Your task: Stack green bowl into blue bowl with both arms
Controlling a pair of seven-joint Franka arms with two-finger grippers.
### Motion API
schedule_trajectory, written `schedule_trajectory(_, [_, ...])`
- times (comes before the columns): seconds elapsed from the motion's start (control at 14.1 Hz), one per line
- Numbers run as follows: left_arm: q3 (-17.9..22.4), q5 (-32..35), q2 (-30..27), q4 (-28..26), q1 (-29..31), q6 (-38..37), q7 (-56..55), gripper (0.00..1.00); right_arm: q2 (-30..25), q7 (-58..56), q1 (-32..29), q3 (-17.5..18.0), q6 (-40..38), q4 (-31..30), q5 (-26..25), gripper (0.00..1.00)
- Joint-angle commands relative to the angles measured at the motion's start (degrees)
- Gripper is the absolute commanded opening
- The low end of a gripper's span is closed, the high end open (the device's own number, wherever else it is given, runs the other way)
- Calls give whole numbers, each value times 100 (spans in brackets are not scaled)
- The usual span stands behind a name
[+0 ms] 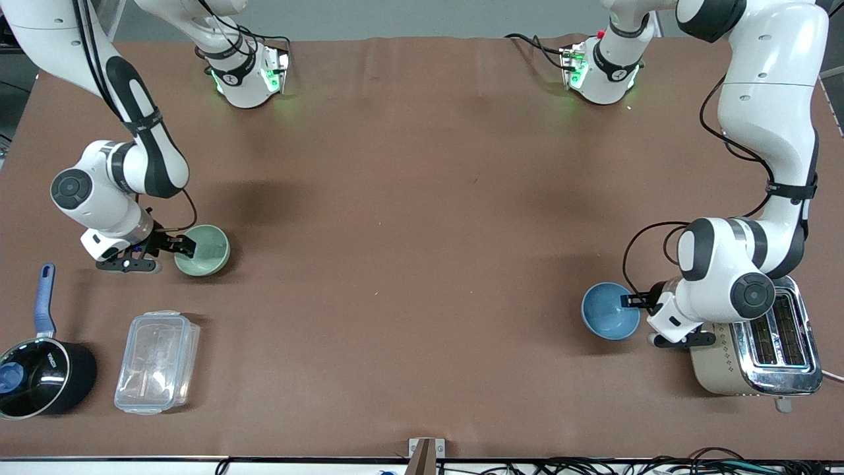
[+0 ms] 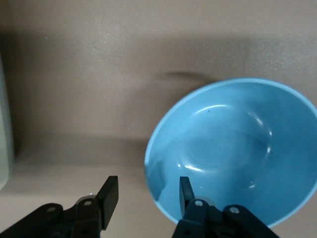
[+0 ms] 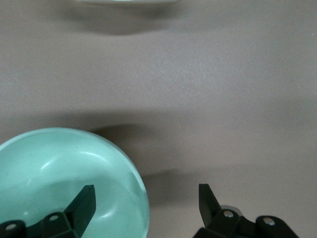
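2 bowls, 1 toaster (image 1: pixel 758 353), 1 black pot (image 1: pixel 39 376), 1 clear lidded box (image 1: pixel 157 361) on the brown table (image 1: pixel 422 231). Green bowl (image 1: pixel 203 250) sits at the right arm's end, farther from the front cam than the box. Blue bowl (image 1: pixel 610 311) sits just beside the toaster. Both arms bent low. Right gripper (image 1: pixel 177 247) spread, straddling green bowl's rim; right wrist view shows one finger (image 3: pixel 79 206) inside. Left gripper (image 1: pixel 636 301) spread over blue bowl's rim; left wrist view shows one finger (image 2: pixel 187 191) inside, the other outside.
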Motion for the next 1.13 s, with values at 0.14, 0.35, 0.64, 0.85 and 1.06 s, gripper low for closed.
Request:
schedule_trajectory(0.14, [1, -87, 115, 77, -27, 86, -247, 7, -28, -178, -190, 46, 52, -15, 44, 9])
schedule_trajectory(0.35, [-52, -87, 62, 244, -368, 86, -283, 0, 8, -152, -225, 55, 140, -24, 97, 0])
schedule_trajectory(0.64, [-718, -149, -289, 403, -834, -343, -634, 0, -193, -82, -164, 73, -288, 20, 97, 0])
schedule_trajectory(0.85, [-1325, -157, -202, 403, -1142, -345, -1283, 0, -738, -82, -120, 81, -1447, 527, 97, 0])
schedule_trajectory(1.06, [-1362, -157, 44, 455, -2046, -109, -2170, 0, -792, 277, 143, 99, -2694, 1466, 359, 0])
